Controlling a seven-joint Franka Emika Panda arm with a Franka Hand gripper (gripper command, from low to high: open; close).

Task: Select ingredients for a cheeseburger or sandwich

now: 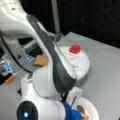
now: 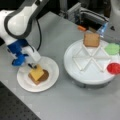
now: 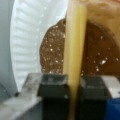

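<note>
A white paper plate at a front view's lower left carries the sandwich stack: a brown toast square with the dark round patty on it. The yellow cheese square lies over the patty, and my gripper is shut on its far corner. In the wrist view the cheese runs edge-on between my dark fingers, above the speckled patty. A second toast square lies in a far wedge of the round divided tray.
A green lettuce-like piece and a red disc lie in the tray's right wedges. The arm's white links fill most of a front view, where the red disc and toast still show. Clutter sits behind the tray.
</note>
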